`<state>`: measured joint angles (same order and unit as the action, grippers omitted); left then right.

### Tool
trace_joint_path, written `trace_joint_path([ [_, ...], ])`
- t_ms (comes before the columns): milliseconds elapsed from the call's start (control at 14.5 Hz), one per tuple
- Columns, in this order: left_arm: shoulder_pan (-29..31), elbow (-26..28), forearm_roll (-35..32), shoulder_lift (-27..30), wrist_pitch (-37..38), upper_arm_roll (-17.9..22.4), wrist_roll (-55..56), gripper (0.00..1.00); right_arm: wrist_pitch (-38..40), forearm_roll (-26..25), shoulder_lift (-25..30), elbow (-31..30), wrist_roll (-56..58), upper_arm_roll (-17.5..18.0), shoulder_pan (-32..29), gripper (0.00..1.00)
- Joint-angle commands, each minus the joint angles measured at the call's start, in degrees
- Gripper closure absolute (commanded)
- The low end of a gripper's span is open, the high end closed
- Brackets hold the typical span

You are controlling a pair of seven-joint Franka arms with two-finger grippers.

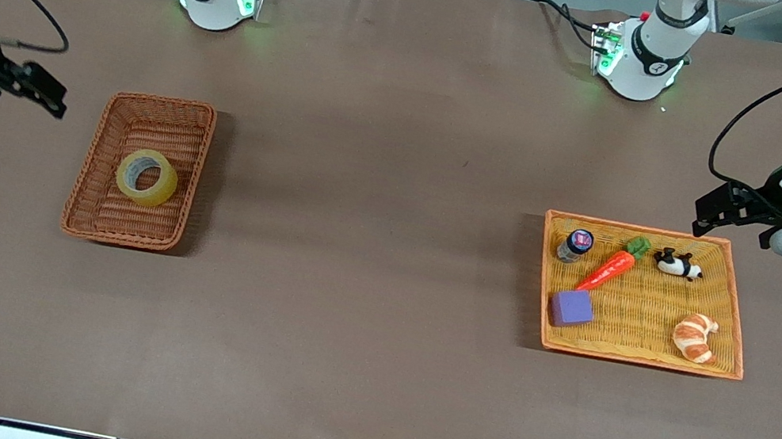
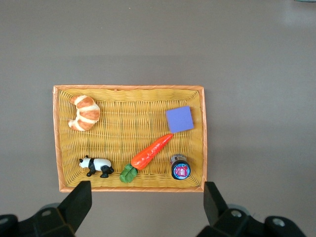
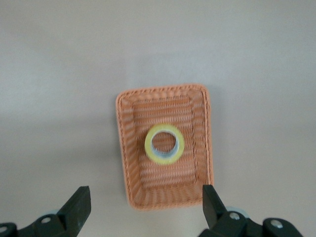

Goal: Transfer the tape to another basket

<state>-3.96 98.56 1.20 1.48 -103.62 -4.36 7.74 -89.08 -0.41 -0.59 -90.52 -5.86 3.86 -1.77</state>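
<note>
Nearest the front camera in the yellow-orange tray (image 1: 736,313) at the left arm's end of the table, a croissant (image 1: 694,337) and a purple cube (image 1: 572,308) are lying. Farther back in it a toy carrot (image 1: 612,266) is lying slantwise, with a small dark jar (image 1: 575,245) and a toy panda (image 1: 678,264) sitting near the rim closest to the robots.

At the right arm's end, the reddish-brown wicker basket (image 1: 101,200) is holding the tape (image 1: 146,177), which is lying flat near its middle. The right wrist view is looking straight down the roll, showing its grey core, while the front view is showing its yellowish outer wall.

The left gripper (image 1: 734,212) is hovering over the bare table just past the tray's rim on the robots' side, and its wrist view (image 2: 145,202) is showing both fingers spread wide with nothing between them. The right gripper (image 1: 32,88) is hanging over the bare table at the right arm's end, apart from the basket; its fingers (image 3: 76,207) are likewise standing wide apart and empty.
</note>
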Motion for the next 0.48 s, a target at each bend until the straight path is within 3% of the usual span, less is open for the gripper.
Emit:
trace_joint_path([
  [0, 0.35, -1.35, -0.23, -0.16, 0.88, 0.23, -0.89, 0.00, 4.88, 1.64, 1.19, 3.51, 0.06, -1.22, 0.36, 0.00],
  [414, -0.08, -3.55, -0.23, 0.28, 2.19, -0.12, 0.43, 0.00, 5.85, 1.20, 1.03, 6.23, 3.40, -7.72, 2.20, 0.00],
])
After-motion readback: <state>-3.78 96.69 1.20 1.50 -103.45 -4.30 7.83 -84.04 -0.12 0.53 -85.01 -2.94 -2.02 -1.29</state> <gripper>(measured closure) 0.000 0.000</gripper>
